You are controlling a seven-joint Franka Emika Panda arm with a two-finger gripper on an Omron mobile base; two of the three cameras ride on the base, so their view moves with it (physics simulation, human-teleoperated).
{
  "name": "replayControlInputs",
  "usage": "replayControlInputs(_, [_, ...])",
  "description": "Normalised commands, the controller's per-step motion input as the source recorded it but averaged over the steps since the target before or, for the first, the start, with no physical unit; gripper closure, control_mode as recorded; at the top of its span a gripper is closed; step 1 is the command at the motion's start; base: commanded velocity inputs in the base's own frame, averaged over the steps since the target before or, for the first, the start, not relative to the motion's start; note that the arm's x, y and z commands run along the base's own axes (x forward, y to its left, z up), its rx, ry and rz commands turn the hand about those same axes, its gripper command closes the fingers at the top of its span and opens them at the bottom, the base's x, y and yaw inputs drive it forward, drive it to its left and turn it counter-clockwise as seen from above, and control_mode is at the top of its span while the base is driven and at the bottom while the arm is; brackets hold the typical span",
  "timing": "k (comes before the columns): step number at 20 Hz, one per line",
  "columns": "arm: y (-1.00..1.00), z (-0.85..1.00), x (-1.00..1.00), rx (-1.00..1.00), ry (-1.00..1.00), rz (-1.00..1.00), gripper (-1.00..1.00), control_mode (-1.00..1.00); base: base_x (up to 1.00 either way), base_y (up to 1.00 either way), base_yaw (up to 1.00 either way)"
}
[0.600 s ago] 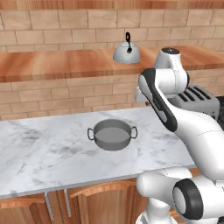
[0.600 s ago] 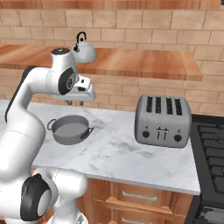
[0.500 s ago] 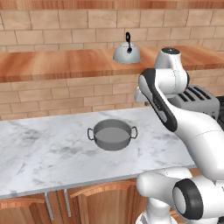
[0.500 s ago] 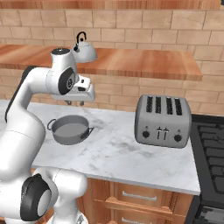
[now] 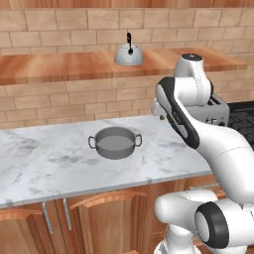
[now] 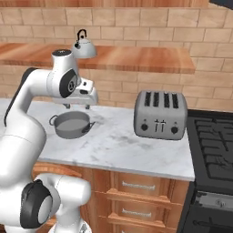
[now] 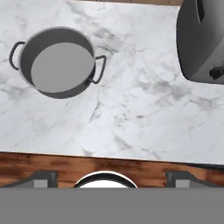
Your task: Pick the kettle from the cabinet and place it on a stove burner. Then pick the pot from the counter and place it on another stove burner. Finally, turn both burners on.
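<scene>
The kettle (image 5: 129, 54), small, stiff, probably light and slick-sided, sits on the cabinet (image 5: 59, 67) far above the pot (image 5: 115, 143), so its thin black handle looks the best hold for the wide-open, empty gripper (image 6: 77, 106) over the counter (image 6: 118, 141).

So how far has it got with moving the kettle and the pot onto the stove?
Nothing looks done yet. The kettle sits on the cabinet shelf, and the pot is on the counter, not on the stove burners. In hand: the gripper hangs open and empty above the counter near the pot. Left: carrying both to burners, then turning both burners on.
</scene>
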Motion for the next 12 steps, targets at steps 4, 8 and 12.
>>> replayControlInputs(4, [0.0,0.0,0.0,0.0,0.0,0.0,-1.0,1.0,-0.13,-0.59,-0.05])
replayControlInputs(8, [0.0,0.0,0.0,0.0,0.0,0.0,-1.0,1.0,0.0,-0.5,-0.01])
replayControlInputs(12, [0.0,0.0,0.0,0.0,0.0,0.0,-1.0,1.0,0.0,-0.31,0.0])
